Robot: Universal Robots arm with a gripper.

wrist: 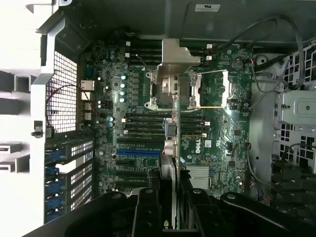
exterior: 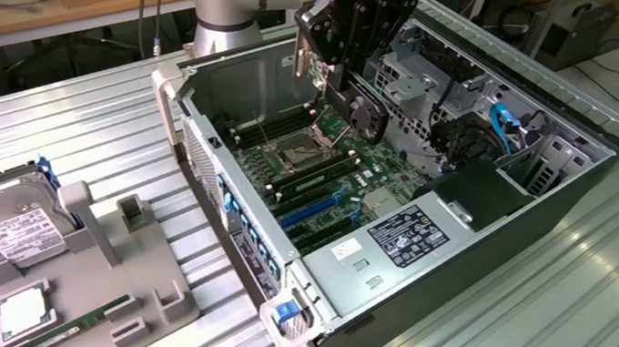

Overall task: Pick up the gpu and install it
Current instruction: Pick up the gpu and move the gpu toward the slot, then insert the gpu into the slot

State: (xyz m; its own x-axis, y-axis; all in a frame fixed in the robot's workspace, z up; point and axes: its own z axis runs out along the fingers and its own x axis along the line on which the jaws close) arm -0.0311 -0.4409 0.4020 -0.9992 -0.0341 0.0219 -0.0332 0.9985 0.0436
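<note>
My gripper point(exterior: 344, 72) hangs over the open computer case point(exterior: 419, 249), shut on the gpu point(exterior: 365, 115). The card hangs edge-down above the motherboard point(exterior: 322, 171), its round black fan facing the exterior camera and its silver end bracket point(exterior: 302, 55) on the left side. In the wrist view the gpu point(wrist: 168, 165) is a thin slab seen edge-on between my black fingers point(wrist: 148, 207), and my gripper point(wrist: 170, 200) sits above the motherboard point(wrist: 217, 143). It is up and away from the blue expansion slot point(wrist: 138, 152) and clear of the board.
A grey fixture tray point(exterior: 148, 280) at the exterior view's left holds a silver hard drive point(exterior: 4, 224), a square processor point(exterior: 24, 311) and a RAM stick point(exterior: 68, 325). Inside the case are the CPU socket point(wrist: 175, 89), drive cages point(exterior: 418, 74) and cables point(exterior: 506, 130).
</note>
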